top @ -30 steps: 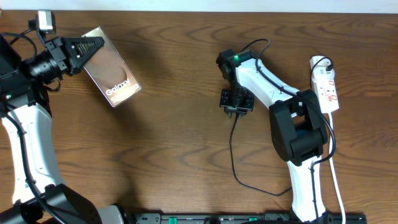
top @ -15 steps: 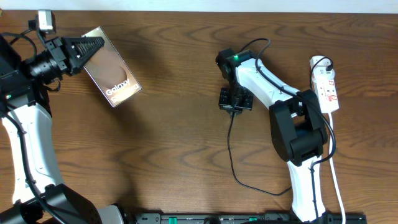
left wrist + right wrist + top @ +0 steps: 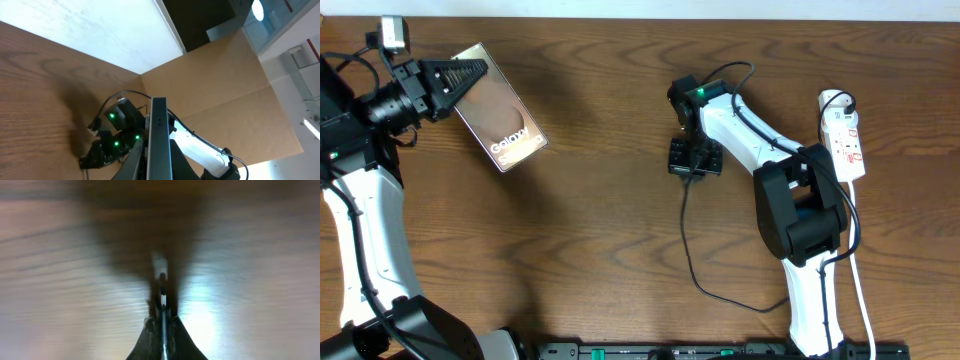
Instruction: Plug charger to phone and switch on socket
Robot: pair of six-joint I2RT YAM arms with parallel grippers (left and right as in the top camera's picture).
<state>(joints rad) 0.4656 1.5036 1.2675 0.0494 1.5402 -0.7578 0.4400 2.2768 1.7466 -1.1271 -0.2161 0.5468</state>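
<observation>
The phone (image 3: 502, 112), bronze screen up and tilted, is held off the table at the upper left by my left gripper (image 3: 463, 76), which is shut on its top end. In the left wrist view the phone (image 3: 159, 135) shows edge-on between the fingers. At the table's middle my right gripper (image 3: 692, 166) points down, shut on the tip of the charger (image 3: 688, 235), whose thin black cable trails toward the front. The right wrist view shows that slim charger tip (image 3: 162, 292) pinched between the closed fingers just above the wood. The white socket (image 3: 845, 135) lies at the far right.
The socket's white cord (image 3: 861, 290) runs down the right side beside the right arm's base (image 3: 810, 215). A black rail (image 3: 720, 351) lines the front edge. Bare brown wood lies between the two arms.
The right gripper has closed on the charger tip and drifted slightly left and away, pulling the cable with it. The left arm and phone have not moved.
</observation>
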